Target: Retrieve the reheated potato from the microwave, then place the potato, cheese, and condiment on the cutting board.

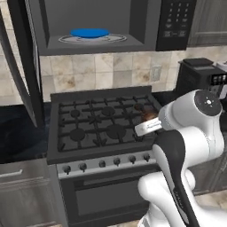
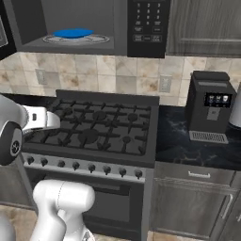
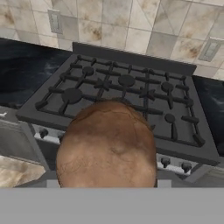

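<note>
The robot's 2-finger gripper (image 3: 107, 186) is partly closed around the round, rough brown potato (image 3: 107, 146) and holds it in front of the dark gas stove (image 3: 131, 94), below the open black microwave (image 1: 93, 26).

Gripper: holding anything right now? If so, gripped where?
The gripper holds the potato, in front of the stove. The potato hides the fingertips, so the exact grip spot cannot be told.
</note>
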Robot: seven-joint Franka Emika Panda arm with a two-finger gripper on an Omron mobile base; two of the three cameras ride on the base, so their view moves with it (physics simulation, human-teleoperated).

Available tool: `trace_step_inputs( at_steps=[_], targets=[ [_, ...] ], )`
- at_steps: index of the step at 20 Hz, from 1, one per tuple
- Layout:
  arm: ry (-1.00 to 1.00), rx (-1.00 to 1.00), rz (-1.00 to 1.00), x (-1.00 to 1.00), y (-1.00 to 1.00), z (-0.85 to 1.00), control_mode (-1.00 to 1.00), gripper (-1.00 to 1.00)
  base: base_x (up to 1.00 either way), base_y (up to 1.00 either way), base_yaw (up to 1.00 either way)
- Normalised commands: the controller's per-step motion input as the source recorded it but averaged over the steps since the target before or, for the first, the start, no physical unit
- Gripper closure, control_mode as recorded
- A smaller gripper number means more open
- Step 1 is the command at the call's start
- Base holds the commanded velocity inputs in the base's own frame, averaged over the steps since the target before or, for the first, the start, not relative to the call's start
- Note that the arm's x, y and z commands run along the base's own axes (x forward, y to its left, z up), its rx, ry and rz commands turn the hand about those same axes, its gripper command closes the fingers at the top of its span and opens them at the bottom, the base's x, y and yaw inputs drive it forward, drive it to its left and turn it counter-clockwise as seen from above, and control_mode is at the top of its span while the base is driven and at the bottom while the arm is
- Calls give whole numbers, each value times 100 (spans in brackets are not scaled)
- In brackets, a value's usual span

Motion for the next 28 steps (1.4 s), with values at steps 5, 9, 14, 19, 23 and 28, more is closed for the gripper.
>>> trace_step_inputs(
  at_steps=[5,9,14,19,23,28],
  targets=[
    [0,0,0,0,0,0,100,100,-70,-5,-12],
    [0,0,0,0,0,0,100,100,-55,-8,-21],
    [0,0,0,0,0,0,100,100,-47,-4,-9],
    [0,0,0,0,0,0,100,100,-53,-1,37],
    [0,0,0,0,0,0,100,100,-40,0,37],
    [0,0,0,0,0,0,100,100,-13,-7,7]
  ],
)
